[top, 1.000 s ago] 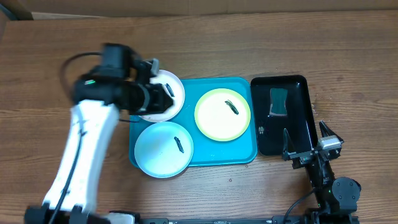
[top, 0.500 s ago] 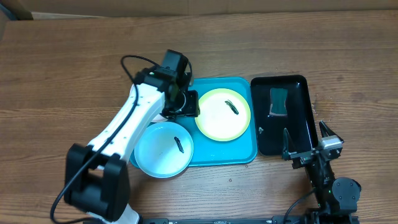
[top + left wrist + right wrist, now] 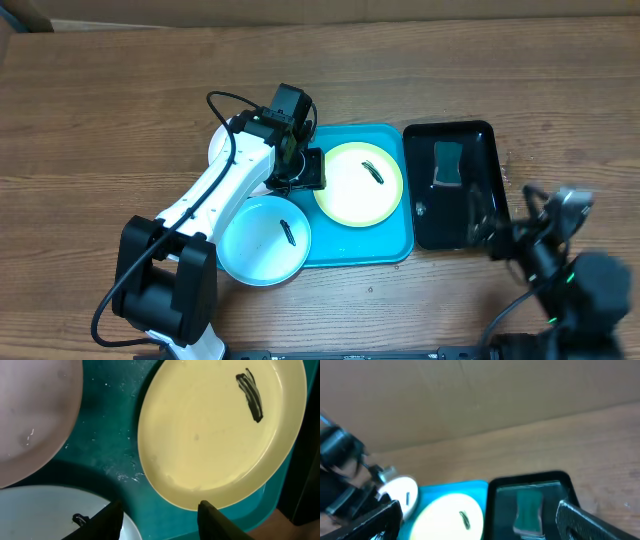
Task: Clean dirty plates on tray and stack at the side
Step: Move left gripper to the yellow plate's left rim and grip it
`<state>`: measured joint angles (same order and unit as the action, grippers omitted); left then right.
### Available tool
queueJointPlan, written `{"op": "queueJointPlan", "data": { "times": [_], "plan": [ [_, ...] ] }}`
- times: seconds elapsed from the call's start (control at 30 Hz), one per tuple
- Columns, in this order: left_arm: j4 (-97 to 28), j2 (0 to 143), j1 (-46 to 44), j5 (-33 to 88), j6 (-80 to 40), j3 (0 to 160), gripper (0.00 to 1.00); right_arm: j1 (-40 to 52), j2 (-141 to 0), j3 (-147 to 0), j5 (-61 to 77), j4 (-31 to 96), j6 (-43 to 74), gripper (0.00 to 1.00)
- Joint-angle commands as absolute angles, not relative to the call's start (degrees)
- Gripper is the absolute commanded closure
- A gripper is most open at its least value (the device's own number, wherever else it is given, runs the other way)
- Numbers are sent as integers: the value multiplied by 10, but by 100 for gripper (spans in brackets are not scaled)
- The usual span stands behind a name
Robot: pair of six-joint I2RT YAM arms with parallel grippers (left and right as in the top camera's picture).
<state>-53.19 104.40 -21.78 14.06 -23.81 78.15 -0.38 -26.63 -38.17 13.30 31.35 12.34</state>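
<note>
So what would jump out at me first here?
Probably the bright blue tray mid-table, with a yellow plate and a pale blue plate on it, each with a dark smear. A white arm reaches over it, its gripper open above the yellow plate's edge. A black tray sits to the right.

Robot lab workbench, by look of it.
- Two robot arms mounted at near edge of wood-grain table (image 3: 100, 100): white left arm (image 3: 215, 190), dark right arm (image 3: 575, 285), blurred.
- Bare black cable (image 3: 211, 98) looping off left arm.
- Plain cardboard (image 3: 470, 395) standing behind table.
- Staged props: plastic plates (image 3: 350, 190) with dark smears on turquoise tray (image 3: 395, 250), black tray (image 3: 485, 135) beside it.
</note>
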Motion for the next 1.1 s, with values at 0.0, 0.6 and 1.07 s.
{"op": "queueJointPlan", "data": {
  "times": [0.0, 0.6, 1.07],
  "plan": [
    [-533, 1050, -223, 123, -255, 774, 51, -5, -408, -534, 136, 406, 133, 0],
    [-505, 1052, -259, 58, -298, 765, 59, 8, -862, -799, 108, 618, 25, 30],
    [-448, 1055, -267, 53, -305, 739, 59, 30, -1059, -795, 45, 559, 25, 29]
  ]
}}
